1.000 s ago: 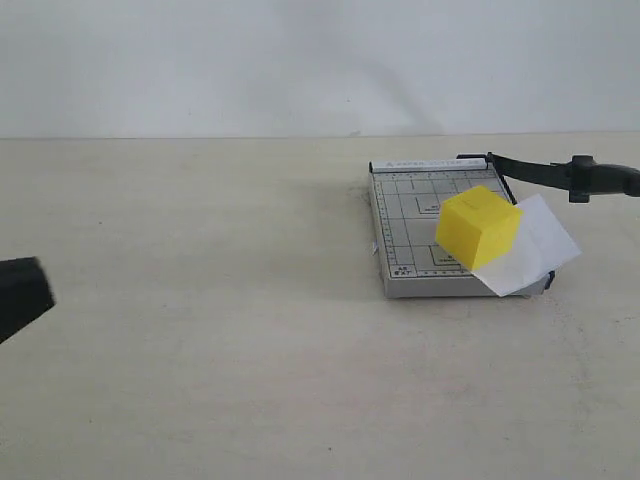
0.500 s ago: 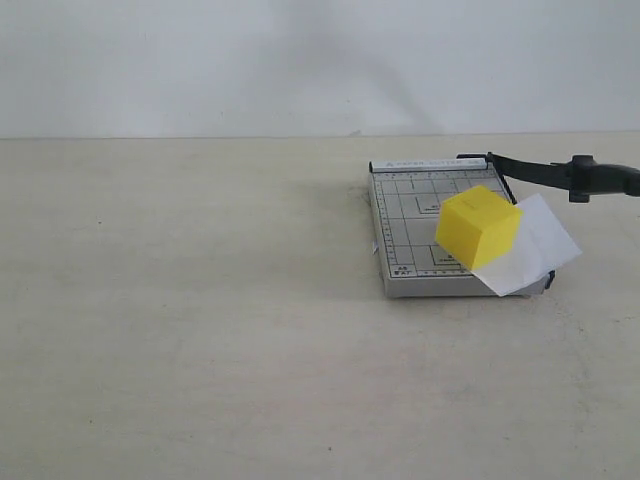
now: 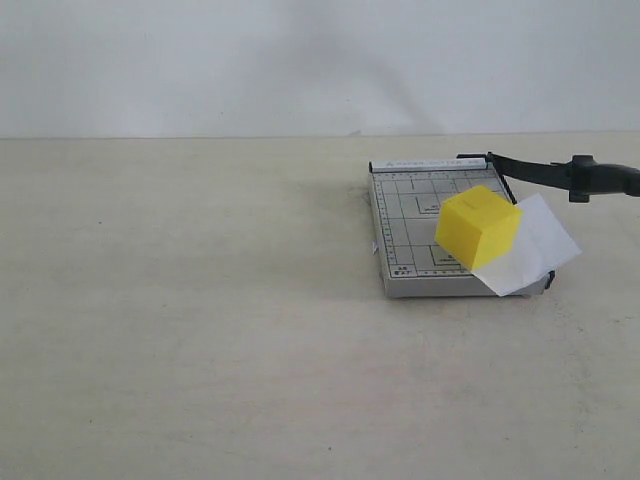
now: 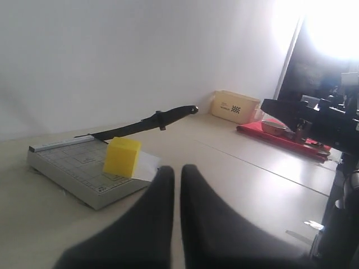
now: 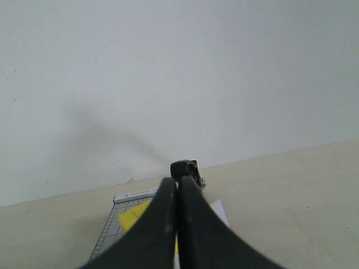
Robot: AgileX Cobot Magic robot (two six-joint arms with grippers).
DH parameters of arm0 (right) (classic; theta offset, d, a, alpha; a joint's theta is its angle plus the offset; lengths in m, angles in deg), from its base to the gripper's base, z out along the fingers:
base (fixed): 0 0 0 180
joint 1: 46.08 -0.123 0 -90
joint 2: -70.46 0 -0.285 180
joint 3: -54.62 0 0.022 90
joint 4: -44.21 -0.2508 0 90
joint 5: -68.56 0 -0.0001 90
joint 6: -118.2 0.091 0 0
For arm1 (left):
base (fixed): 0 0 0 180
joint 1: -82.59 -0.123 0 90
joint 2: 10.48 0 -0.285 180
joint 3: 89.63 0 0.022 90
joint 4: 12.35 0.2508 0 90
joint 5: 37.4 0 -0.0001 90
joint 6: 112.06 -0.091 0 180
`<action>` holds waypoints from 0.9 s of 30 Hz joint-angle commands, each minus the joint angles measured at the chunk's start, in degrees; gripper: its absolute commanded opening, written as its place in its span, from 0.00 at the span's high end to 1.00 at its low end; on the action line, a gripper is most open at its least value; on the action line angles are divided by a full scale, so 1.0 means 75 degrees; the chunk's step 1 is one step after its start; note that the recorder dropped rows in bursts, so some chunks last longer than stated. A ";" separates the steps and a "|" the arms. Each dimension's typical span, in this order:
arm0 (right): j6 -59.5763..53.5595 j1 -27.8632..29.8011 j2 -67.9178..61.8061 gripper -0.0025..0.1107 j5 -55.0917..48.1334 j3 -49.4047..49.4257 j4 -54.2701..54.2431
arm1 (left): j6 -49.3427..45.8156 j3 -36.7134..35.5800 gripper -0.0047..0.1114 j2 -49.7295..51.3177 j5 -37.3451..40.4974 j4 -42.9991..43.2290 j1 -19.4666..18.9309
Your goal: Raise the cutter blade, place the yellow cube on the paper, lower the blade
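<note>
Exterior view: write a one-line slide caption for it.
Yellow cube sits on white paper on the cutter board, blade raised.

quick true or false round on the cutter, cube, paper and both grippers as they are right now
1. The yellow cube rests on the paper. True.
2. The cutter blade lies flat on the grey board. False: it is raised, with its handle up off the board.
3. The left gripper holds the cube. False: it is shut on nothing, apart from the cube.
4. The paper juts out past the board's edge. True.
5. The right gripper is open. False: its jaws are pressed together and hold nothing.
</note>
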 commanded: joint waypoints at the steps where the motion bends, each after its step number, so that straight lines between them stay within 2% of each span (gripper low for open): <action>1: -0.0023 -0.0010 0.0053 0.98 0.0053 -0.0007 -0.0008 | -0.0099 -0.0029 0.92 -0.0027 0.0057 -0.0004 0.0007; 6: -0.0023 -0.0010 0.0053 0.98 0.0053 -0.0007 -0.0008 | 0.0018 -0.0029 0.92 -0.0027 0.0000 0.0050 0.0007; 8: -0.0023 -0.0010 0.0053 0.98 0.0053 -0.0007 -0.0008 | 0.1177 -0.0029 0.92 -0.0027 0.0000 0.1049 0.0007; 9: -0.0023 -0.0010 0.0053 0.98 0.0053 -0.0007 -0.0008 | 0.2119 -0.0029 0.92 -0.0027 0.0000 0.1657 0.0007; 13: -0.0023 -0.0010 0.0053 0.98 0.0053 -0.0007 -0.0008 | 0.6833 -0.0029 0.92 -0.0027 0.0000 0.5465 0.0007; 16: -0.0023 -0.0010 0.0053 0.98 0.0053 -0.0007 -0.0008 | 0.8975 -0.0029 0.92 -0.0027 -0.0091 0.7460 0.0007; 19: -0.0023 -0.0010 0.0053 0.98 0.0053 -0.0007 -0.0008 | 0.9923 -0.0029 0.92 -0.0027 -0.0298 0.8523 0.0007; 23: -0.0023 -0.0010 0.0053 0.98 0.0053 -0.0007 -0.0008 | 1.0482 -0.0029 0.92 -0.0027 -0.0580 0.9145 0.0007; 27: -0.0023 -0.0010 0.0053 0.98 0.0053 -0.0007 -0.0008 | 1.1767 -0.0029 0.92 -0.0027 -0.0603 1.0548 0.0007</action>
